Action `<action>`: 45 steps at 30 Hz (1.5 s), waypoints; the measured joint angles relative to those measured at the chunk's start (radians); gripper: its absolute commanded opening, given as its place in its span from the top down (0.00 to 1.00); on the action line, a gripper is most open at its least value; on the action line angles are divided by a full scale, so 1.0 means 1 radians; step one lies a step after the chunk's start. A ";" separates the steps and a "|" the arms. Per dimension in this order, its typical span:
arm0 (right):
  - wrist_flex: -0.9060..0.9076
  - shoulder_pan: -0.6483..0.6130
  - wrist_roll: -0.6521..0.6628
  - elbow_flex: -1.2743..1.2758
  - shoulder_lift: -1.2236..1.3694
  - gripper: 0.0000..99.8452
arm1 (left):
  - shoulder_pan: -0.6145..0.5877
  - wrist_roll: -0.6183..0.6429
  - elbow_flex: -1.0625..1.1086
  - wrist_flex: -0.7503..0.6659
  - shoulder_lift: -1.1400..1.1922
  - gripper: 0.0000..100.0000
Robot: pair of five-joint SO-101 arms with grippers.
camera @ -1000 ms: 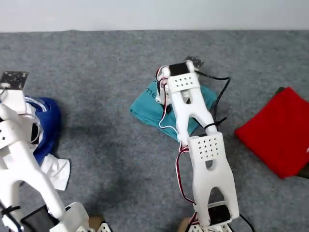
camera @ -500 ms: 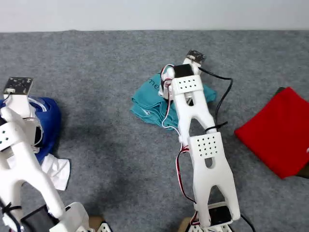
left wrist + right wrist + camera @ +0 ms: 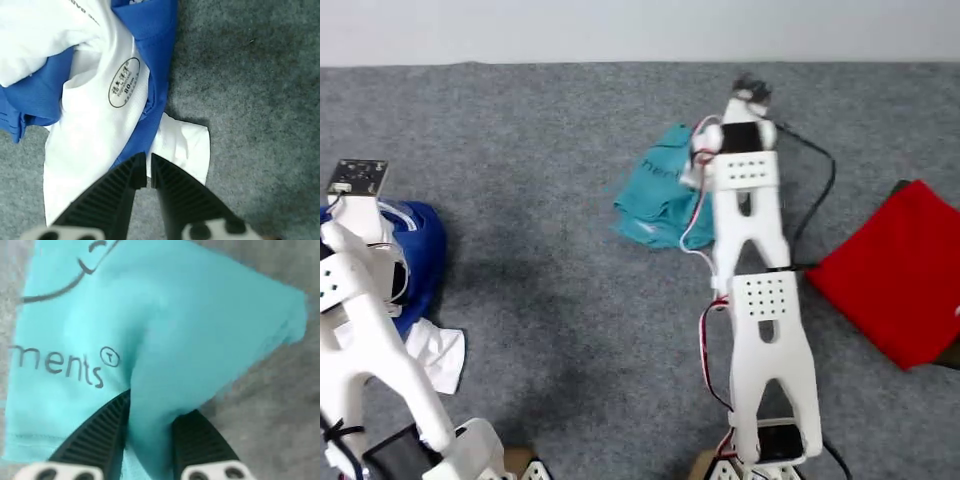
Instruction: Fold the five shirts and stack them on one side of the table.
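Clamped in the right gripper (image 3: 152, 410), the teal shirt (image 3: 660, 195) has been dragged toward two o'clock; the left gripper (image 3: 148, 167) is closed.

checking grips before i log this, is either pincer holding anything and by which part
The right pincer holds the teal shirt by a bunched fold of fabric. The left pincer holds nothing.

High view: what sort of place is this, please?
Probably a robot laboratory bench for folding laundry: a table covered in grey felt, two white plastic robot arms, and on it a folded red fabric shirt and a folded teal fabric shirt.
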 measured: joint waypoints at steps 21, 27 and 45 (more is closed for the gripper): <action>0.002 0.381 0.539 0.783 -0.761 0.99 | 0.000 0.000 -0.069 0.000 0.000 0.97; -0.017 0.555 0.660 0.789 -0.746 0.99 | 0.000 0.000 -0.069 0.000 0.000 0.97; -0.005 0.804 0.723 0.789 -0.617 0.67 | 0.000 0.000 -0.069 0.029 0.000 0.97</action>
